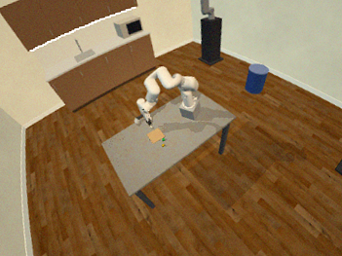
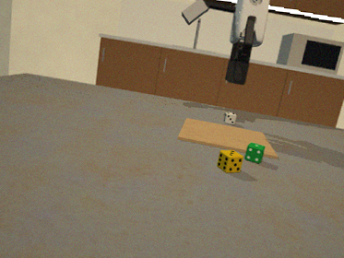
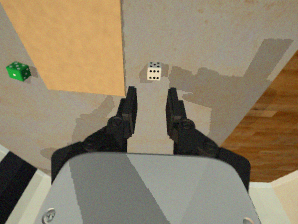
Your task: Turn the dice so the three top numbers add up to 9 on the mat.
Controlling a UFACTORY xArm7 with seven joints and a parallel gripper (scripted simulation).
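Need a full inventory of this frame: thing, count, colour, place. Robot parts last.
mat: 1, tan, flat on the table, no die on it
white die: 1, white with black pips, on the table just beyond the mat's far edge
green die: 1, green with white pips, at the mat's near right corner
yellow die: 1, yellow with black pips, on the table in front of the mat
table: 1, grey top, dark legs, mid-room
microwave: 1, white, on the counter
cabinets: brown, along the back wall
bin: 1, blue, on the floor
second arm: 1, grey, on a dark pedestal in the corner
arm: 1, white, based on the table
end effector: 1, dark fingers, partly closed on nothing, above the white die
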